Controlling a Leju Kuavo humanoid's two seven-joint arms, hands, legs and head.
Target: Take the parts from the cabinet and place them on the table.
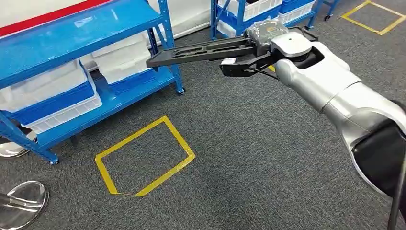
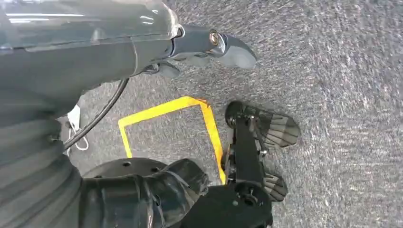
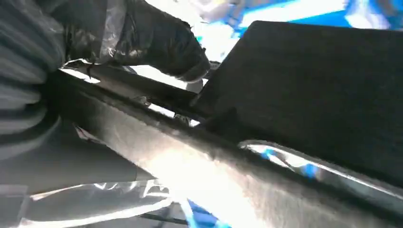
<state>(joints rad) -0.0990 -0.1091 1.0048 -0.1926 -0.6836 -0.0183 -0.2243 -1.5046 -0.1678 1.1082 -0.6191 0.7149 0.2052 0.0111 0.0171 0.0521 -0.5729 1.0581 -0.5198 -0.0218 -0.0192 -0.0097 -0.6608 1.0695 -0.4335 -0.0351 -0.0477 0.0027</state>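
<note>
A: Where is the part?
B: The long black part (image 1: 201,50) is off the shelves, carried in the air over the grey carpet (image 1: 249,143). The right hand (image 1: 265,36), wrapped in clear plastic, is clamped on one end; the other end points toward the blue shelf unit (image 1: 110,96).
A: And close up?
B: In the right wrist view the dark fingers (image 3: 157,42) curl over a bar of the part, with its flat black panel (image 3: 309,95) just beside them.
A: What is on the shelves?
B: White bins (image 1: 122,55), some set in blue trays, on the lower levels. A yellow tape square (image 1: 143,155) marks the carpet in front.
A: The left hand?
B: The left hand (image 2: 209,47) hangs over the carpet, holding nothing; its fingers are apart.
</note>
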